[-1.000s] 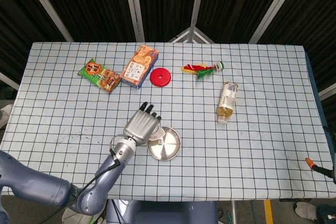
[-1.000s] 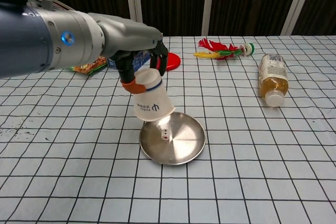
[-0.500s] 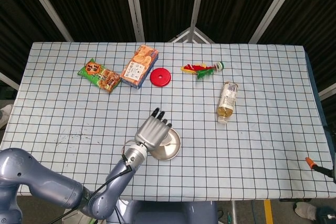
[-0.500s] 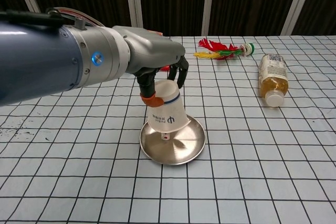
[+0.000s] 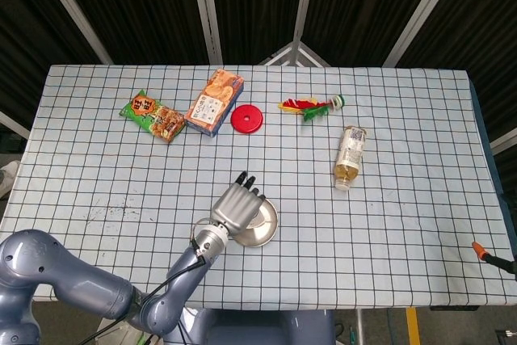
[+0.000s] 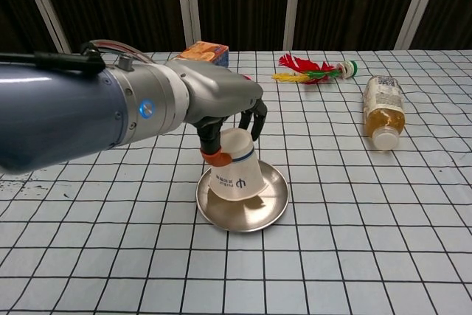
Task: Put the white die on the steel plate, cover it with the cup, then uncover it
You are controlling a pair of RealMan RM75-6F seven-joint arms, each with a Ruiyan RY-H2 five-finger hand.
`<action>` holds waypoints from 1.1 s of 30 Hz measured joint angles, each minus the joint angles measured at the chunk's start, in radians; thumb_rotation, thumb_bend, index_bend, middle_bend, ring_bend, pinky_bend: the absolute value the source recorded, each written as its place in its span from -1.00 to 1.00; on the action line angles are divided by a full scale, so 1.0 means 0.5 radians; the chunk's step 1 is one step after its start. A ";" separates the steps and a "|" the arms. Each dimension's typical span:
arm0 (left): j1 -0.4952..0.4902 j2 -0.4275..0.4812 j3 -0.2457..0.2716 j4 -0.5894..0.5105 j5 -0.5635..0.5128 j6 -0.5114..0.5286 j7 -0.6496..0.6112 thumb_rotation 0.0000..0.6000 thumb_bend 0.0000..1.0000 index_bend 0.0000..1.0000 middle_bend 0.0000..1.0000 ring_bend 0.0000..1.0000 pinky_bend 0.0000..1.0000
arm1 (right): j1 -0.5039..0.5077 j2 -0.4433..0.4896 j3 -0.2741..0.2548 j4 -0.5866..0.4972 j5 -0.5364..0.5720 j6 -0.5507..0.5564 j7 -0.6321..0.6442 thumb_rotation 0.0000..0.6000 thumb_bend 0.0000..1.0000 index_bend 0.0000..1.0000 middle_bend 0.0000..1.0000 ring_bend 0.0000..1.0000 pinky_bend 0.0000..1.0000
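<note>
In the chest view my left hand (image 6: 221,119) grips a white paper cup (image 6: 236,173) upside down from above. The cup's rim hovers just above the steel plate (image 6: 267,208), slightly tilted. The white die is hidden under the cup. From the head camera my left hand (image 5: 237,209) covers the cup and the left part of the steel plate (image 5: 265,228). My right hand shows partly at the right edge of the head view.
A plastic bottle of yellow drink (image 6: 383,114) lies at the right. A red and green feather toy (image 6: 310,70), a red lid (image 5: 246,119), an orange box (image 5: 214,101) and a snack packet (image 5: 153,115) lie across the far half of the checked tablecloth.
My left hand is still lowering the upturned cup toward the plate. The die, visible a second ago, is now covered.
</note>
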 measured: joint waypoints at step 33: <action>0.089 -0.033 -0.024 0.062 0.039 -0.309 -0.430 1.00 0.03 -0.24 -0.29 -0.75 -0.83 | -0.006 0.010 0.007 -0.011 -0.002 0.000 0.029 1.00 -0.81 -0.63 -0.80 -0.73 -0.86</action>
